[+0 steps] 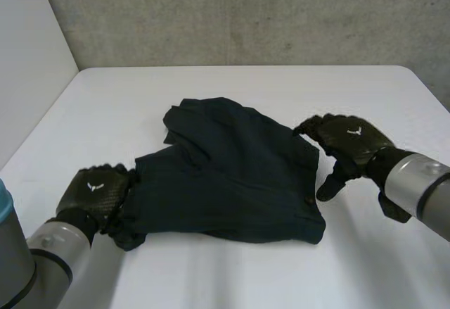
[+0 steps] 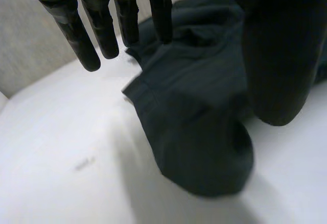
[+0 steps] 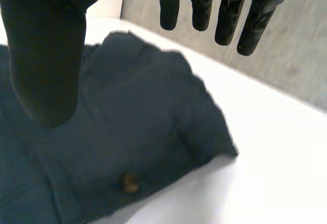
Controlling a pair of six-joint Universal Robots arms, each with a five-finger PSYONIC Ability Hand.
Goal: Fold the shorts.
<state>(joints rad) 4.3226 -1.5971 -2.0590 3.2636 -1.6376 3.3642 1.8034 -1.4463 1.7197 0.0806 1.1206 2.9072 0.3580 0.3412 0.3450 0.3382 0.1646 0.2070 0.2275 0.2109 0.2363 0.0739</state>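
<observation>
Two open robot hands at one dark garment, told from the near side.

Nearest, the left robot hand (image 1: pixel 95 195), at the near left corner of the shorts (image 1: pixel 232 175): fingers (image 2: pixel 84 35) straight, thumb held apart, clamped on nothing. Hovers over a rounded, bunched lump of cloth, touching it or just above it, hard to say which. Seems placed there to take this corner for a fold, as a judgement only.

Next, the shorts themselves, in the middle of the white table (image 1: pixel 105 112), between both hands. Lie rumpled and not flat, apparently with one part laid over another, with an irregular outline. Dark navy woven cloth, matt and soft, with fine lines in the weave and a stitched hem at the leg opening.

Further back and to the right, the right robot hand (image 1: pixel 348 143), just beside the right edge of the shorts: fingers straight, thumb well apart, holding nothing. Hangs above the cloth, probably ready to pin or lift this edge. Under its palm, a small round button (image 3: pixel 129 182) near the cloth's edge.

Likely calls for smoothing before a clean fold, because of soft cloth, easy to slip and bunch.

Farthest, bare smooth table and then a rough grey concrete wall (image 1: pixel 246 13).
</observation>
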